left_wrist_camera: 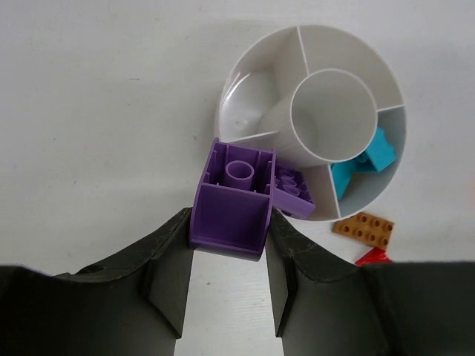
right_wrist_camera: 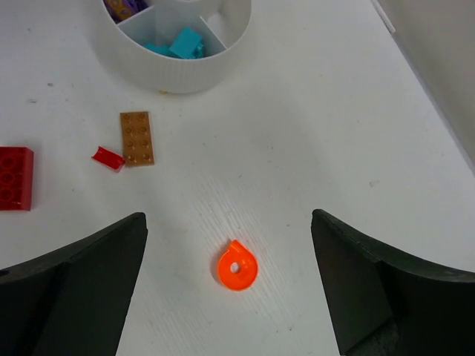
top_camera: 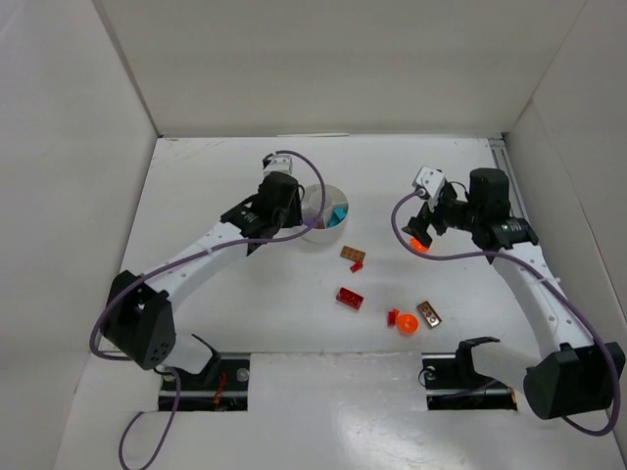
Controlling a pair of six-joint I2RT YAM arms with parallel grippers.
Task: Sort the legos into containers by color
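The top view looks steeply down from behind the arm bases over the whole table (top_camera: 245, 313). Each wrist view sits close above it, looking past its own fingers (left_wrist_camera: 167, 289) (right_wrist_camera: 82, 282) (dark, bottom edge); all three share the white dish (top_camera: 315, 235) (left_wrist_camera: 245, 89) (right_wrist_camera: 178, 70) and brown plate (top_camera: 353, 254) (left_wrist_camera: 364, 228) (right_wrist_camera: 137, 138).

no readable text, no labels, no brands, no numbers, no signs anywhere
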